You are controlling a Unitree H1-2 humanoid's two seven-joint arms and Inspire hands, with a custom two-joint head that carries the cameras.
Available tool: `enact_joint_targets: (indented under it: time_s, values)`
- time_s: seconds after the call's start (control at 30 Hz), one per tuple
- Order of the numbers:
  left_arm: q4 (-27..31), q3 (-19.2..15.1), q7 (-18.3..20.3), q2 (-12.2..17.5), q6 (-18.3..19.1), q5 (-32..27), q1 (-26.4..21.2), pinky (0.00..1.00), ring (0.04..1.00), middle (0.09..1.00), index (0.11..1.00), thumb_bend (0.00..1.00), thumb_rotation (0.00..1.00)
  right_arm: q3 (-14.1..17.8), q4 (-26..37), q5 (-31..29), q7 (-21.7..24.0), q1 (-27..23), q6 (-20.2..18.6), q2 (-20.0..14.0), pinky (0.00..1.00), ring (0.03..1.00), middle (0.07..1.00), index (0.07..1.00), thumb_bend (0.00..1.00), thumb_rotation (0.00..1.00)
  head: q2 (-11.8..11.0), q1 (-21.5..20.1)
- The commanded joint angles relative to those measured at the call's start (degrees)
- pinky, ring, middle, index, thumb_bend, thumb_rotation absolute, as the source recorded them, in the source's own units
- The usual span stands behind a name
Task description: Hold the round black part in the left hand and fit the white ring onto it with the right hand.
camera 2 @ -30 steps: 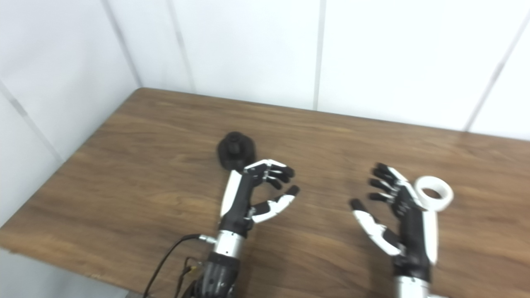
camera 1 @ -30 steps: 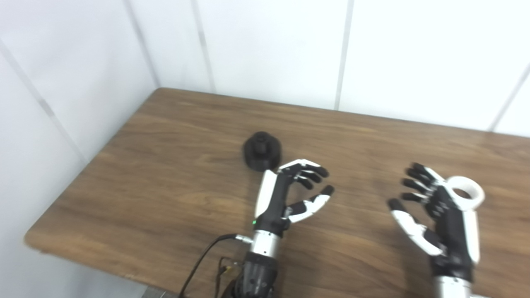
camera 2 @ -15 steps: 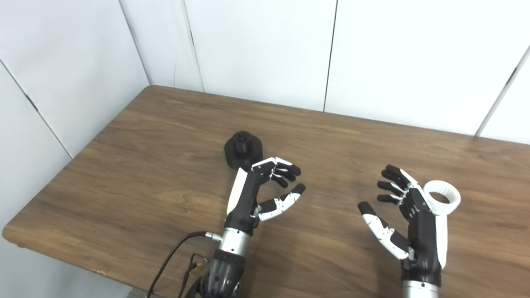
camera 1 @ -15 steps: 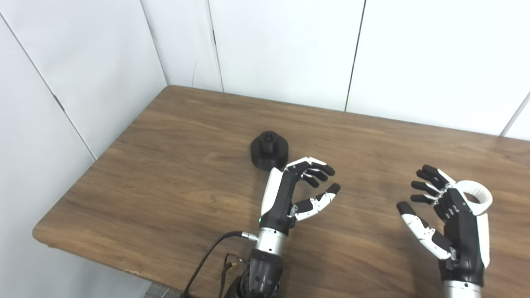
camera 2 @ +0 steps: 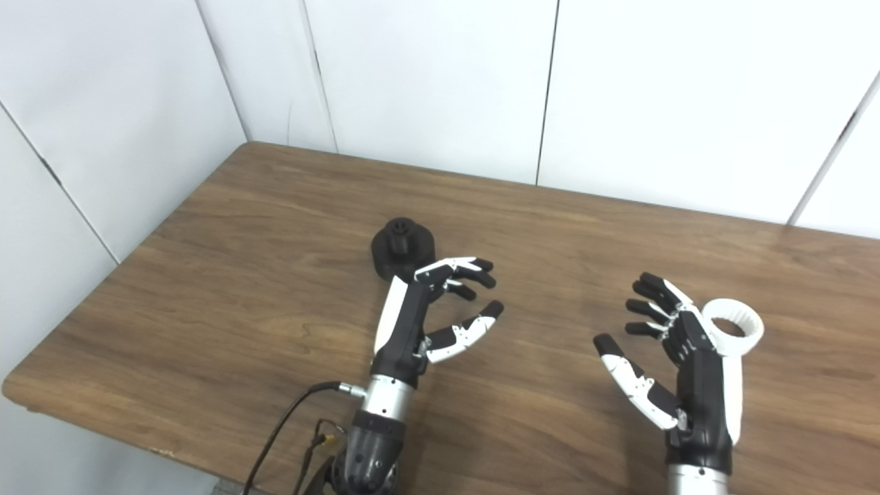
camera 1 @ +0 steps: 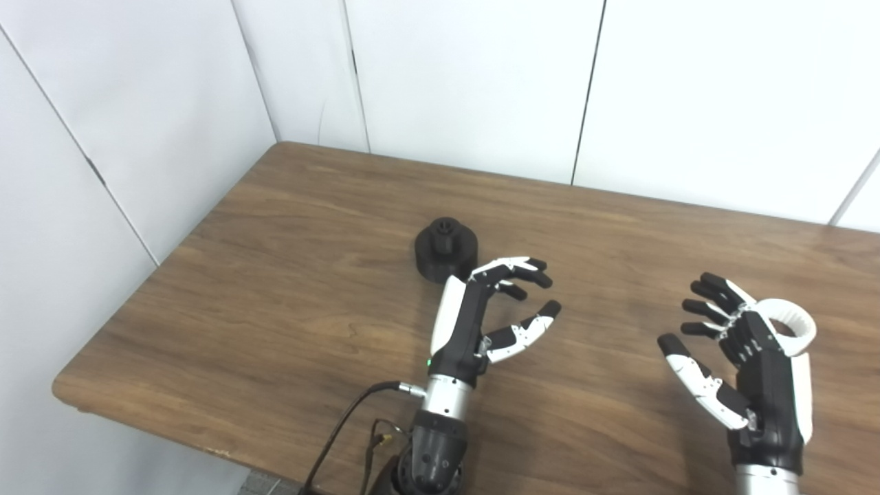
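The round black part [camera 1: 445, 249] with a raised hub sits on the wooden table [camera 1: 289, 275], left of centre. My left hand [camera 1: 491, 309] is open and empty, just right of and nearer than the part, not touching it. The white ring [camera 1: 789, 326] lies on the table at the right, partly hidden behind my right hand [camera 1: 739, 364], which is open and empty beside it. The ring shows more fully in the right eye view [camera 2: 734, 327].
White wall panels [camera 1: 474, 82] close off the table at the back and left. A black cable [camera 1: 344, 426] hangs from the left forearm at the front edge. The table's front-left corner [camera 1: 65, 392] is close by.
The camera shifted between the earliest frames and now. My left hand has moved slightly and its fingers have spread a little toward the black part. The right hand and ring are unchanged.
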State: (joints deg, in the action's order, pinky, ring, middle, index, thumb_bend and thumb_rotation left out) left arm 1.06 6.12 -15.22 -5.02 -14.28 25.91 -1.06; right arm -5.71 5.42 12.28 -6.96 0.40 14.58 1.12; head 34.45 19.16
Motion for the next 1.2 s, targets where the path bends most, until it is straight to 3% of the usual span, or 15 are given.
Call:
enact_joint_targets:
  time_s: [0.0, 0.07, 0.13, 0.23, 0.47, 0.67, 1.03, 1.17]
  values:
    - [2.95, -0.85, -0.72, 1.26, 0.50, 2.34, -2.10, 0.58, 0.717, 0.732, 0.500, 0.49, 0.09, 0.70, -3.25, 0.36, -0.14, 1.38, 1.41, -0.79, 0.58, 0.710, 0.771, 0.779, 0.65, 0.29, 0.00, 0.12]
    - [3.63, -1.48, -0.76, 1.96, 1.03, 2.96, -2.44, 0.60, 0.734, 0.741, 0.500, 0.49, 0.09, 0.71, -3.24, 0.34, -0.11, 1.34, 1.28, -0.77, 0.58, 0.709, 0.771, 0.779, 0.65, 0.29, -0.03, 0.17]
    - [3.99, -1.85, -0.91, 2.40, 1.43, 3.17, -2.69, 0.62, 0.747, 0.752, 0.630, 0.52, 0.31, 0.73, -3.21, 0.30, -0.06, 1.29, 1.16, -0.75, 0.58, 0.705, 0.771, 0.780, 0.65, 0.28, -0.06, 0.27]
    - [4.23, -2.79, -0.99, 3.32, 2.18, 3.68, -3.31, 0.65, 0.787, 0.786, 0.713, 0.55, 0.43, 0.77, -3.31, 0.06, 0.00, 1.21, 1.20, -0.68, 0.58, 0.704, 0.767, 0.777, 0.65, 0.29, -0.14, 0.18]
    - [5.52, -4.54, -1.14, 4.97, 4.04, 4.63, -4.15, 0.76, 0.861, 0.842, 0.774, 0.59, 0.42, 0.76, -3.35, -0.09, 0.06, 1.13, 1.44, -0.71, 0.58, 0.706, 0.770, 0.777, 0.65, 0.28, -0.13, 0.49]
    - [6.70, -6.56, -0.61, 8.04, 5.31, 5.49, -5.57, 0.82, 0.868, 0.860, 0.800, 0.61, 0.46, 0.87, -3.58, -0.39, -0.06, 1.16, 1.41, -0.49, 0.58, 0.702, 0.766, 0.774, 0.66, 0.27, -0.18, 0.49]
    - [5.18, -9.73, -1.45, 13.83, 6.78, 7.69, -7.81, 0.84, 0.890, 0.897, 0.837, 0.62, 0.45, 0.72, -3.47, -0.15, 0.00, 1.20, 1.00, -0.45, 0.58, 0.701, 0.769, 0.778, 0.65, 0.27, -0.23, 0.58]
    - [4.53, -10.36, -0.63, 16.07, 9.24, 9.62, -9.20, 0.83, 0.915, 0.928, 0.866, 0.65, 0.49, 0.73, -3.35, -0.24, 0.05, 1.28, 0.93, -0.45, 0.58, 0.703, 0.769, 0.778, 0.65, 0.28, -0.28, 0.55]
